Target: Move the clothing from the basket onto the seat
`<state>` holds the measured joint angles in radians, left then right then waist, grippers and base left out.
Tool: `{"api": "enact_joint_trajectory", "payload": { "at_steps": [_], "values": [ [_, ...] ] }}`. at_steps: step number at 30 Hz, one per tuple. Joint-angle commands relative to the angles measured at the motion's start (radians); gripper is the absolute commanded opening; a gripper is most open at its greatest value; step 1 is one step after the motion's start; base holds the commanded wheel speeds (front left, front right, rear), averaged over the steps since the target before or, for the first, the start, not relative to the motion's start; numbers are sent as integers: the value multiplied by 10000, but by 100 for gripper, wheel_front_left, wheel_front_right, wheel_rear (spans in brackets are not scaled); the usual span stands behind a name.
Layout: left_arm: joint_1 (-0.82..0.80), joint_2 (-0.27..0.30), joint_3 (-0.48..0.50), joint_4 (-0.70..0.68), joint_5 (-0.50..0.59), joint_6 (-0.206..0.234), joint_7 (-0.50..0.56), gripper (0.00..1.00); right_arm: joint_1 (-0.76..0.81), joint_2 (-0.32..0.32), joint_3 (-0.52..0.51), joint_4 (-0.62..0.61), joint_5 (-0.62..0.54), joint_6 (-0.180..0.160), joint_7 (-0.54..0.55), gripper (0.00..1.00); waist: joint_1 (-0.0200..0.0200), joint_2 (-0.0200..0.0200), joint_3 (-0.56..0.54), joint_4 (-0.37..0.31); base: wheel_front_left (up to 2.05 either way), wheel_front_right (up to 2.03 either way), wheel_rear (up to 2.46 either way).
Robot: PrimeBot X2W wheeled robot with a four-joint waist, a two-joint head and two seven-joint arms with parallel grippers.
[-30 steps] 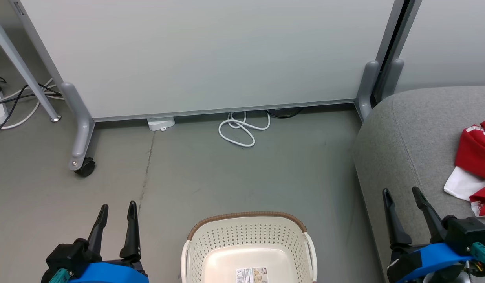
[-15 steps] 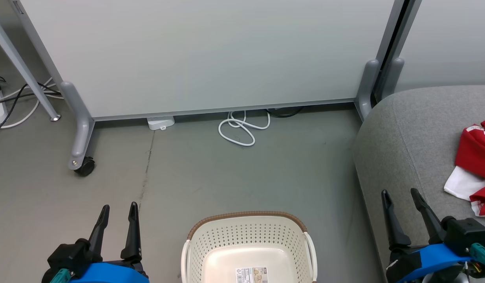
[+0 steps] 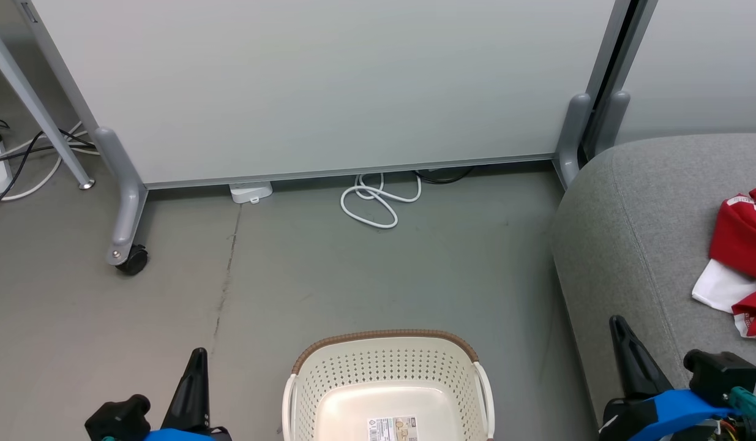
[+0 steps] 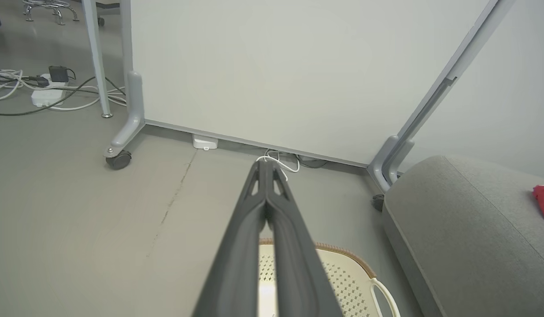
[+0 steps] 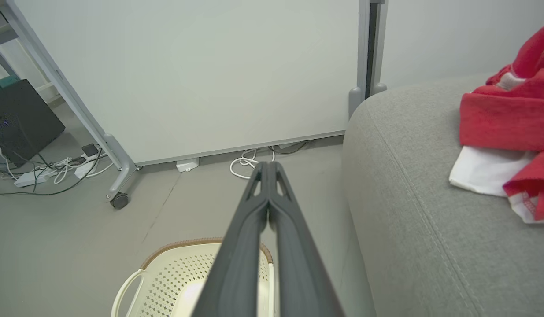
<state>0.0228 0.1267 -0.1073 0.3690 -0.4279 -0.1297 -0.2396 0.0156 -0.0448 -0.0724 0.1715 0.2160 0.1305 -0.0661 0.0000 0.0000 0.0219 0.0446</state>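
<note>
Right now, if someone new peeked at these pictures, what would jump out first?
The bright red and white sports clothing jumps out first, heaped on the big light-grey fabric couch cushion at the right. Next comes the cream-white perforated plastic laundry basket with a brown rim, on the floor at the bottom middle, its visible bottom bare but for a paper label. Behind it lies a looped white cable.

grey floor (image 3: 365,275), hairline crack (image 3: 226,269); pale partition panel (image 3: 322,86) on grey castor leg (image 3: 124,202); white cable (image 3: 378,203) coiled at its base.
</note>
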Motion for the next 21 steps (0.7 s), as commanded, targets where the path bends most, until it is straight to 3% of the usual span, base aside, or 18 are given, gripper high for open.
{"api": "enact_joint_trajectory", "payload": {
  "at_steps": [1,21],
  "values": [
    [-205,44,128,-198,-410,-1,87,0,-160,-19,-47,-115,484,0,50,0,0,0,-2,-7,0,0,0],
    [-528,-154,670,-485,-3397,-3,979,0,-451,-32,-120,60,4005,1,482,0,0,0,-33,-80,0,0,0]
  ]
}}
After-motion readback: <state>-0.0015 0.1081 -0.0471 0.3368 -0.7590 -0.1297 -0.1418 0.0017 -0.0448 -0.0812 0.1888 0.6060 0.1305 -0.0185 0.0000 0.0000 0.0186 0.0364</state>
